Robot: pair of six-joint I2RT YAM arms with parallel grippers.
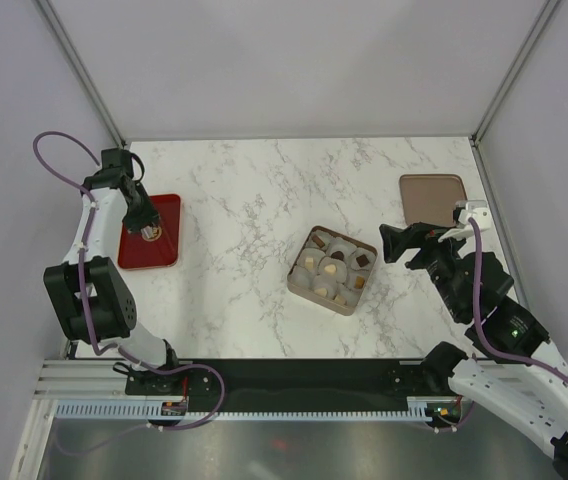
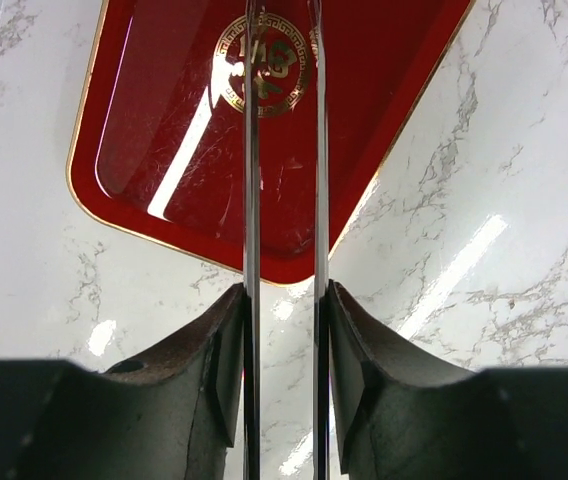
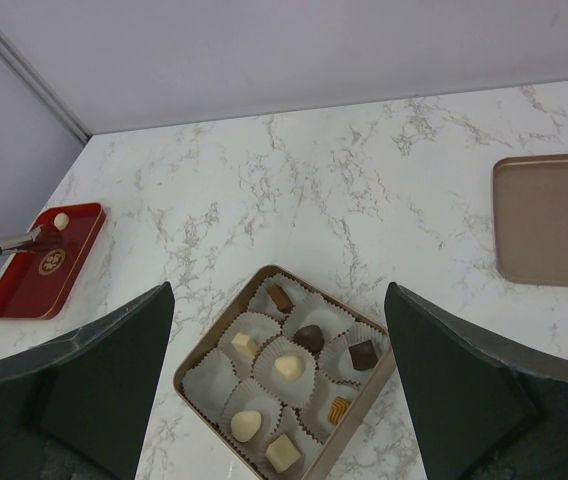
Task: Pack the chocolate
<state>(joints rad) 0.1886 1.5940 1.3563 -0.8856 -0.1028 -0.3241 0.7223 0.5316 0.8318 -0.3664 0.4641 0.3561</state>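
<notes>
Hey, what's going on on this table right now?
The left gripper reaches with long thin tongs over the red tray, right by a pale chocolate lying there. Whether it has gripped the piece is unclear. The box in the middle holds chocolates in white paper cups, with one cup empty. The right gripper hangs open beside the box, and the lid lies apart.

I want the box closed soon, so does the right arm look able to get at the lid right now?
Probably yes. The lid lies bare on the table just beyond the open right gripper, with nothing standing between them.
</notes>
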